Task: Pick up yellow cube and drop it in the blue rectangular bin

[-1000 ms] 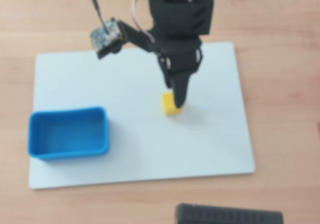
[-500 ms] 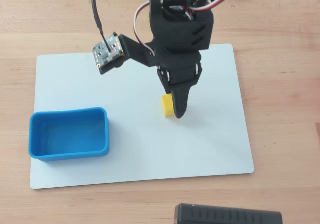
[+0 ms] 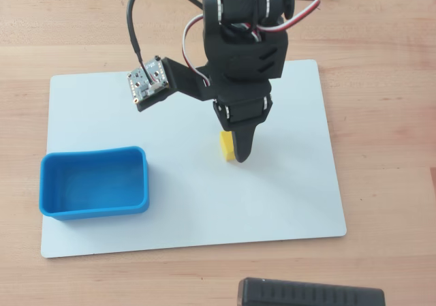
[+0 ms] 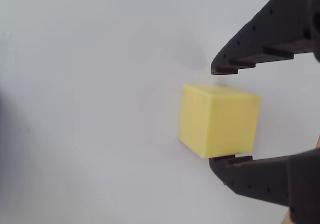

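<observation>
The yellow cube (image 3: 225, 146) sits on the white board, mostly covered by the arm in the overhead view. In the wrist view the cube (image 4: 217, 119) lies between my two black fingers. The lower finger (image 4: 250, 171) touches or nearly touches its bottom face. The upper finger (image 4: 250, 49) stands a small gap off its top face. My gripper (image 3: 240, 153) (image 4: 220, 115) is open around the cube. The blue rectangular bin (image 3: 95, 207) stands empty at the board's left, well apart from the cube.
The white board (image 3: 293, 183) lies on a wooden table (image 3: 381, 149). A black object (image 3: 310, 294) sits at the bottom edge. The small camera circuit board (image 3: 146, 81) sticks out left of the arm, with cables looping above it.
</observation>
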Robot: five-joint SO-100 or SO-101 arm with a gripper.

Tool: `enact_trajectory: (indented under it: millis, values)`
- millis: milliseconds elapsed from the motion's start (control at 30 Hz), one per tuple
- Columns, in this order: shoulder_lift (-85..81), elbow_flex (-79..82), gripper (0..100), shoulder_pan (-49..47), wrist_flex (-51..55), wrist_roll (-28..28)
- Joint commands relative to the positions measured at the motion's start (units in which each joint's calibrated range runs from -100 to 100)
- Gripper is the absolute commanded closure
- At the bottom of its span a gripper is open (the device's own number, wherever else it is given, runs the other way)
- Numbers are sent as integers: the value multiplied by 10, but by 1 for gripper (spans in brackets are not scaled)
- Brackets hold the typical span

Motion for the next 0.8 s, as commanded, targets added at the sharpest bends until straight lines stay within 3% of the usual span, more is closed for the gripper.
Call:
enact_trajectory:
  millis: [0, 233, 767]
  values:
    - [-3, -82, 84, 4, 1, -6]
    - [-3, -91, 94, 7, 4, -6]
    - [8, -308, 95, 18, 193, -42]
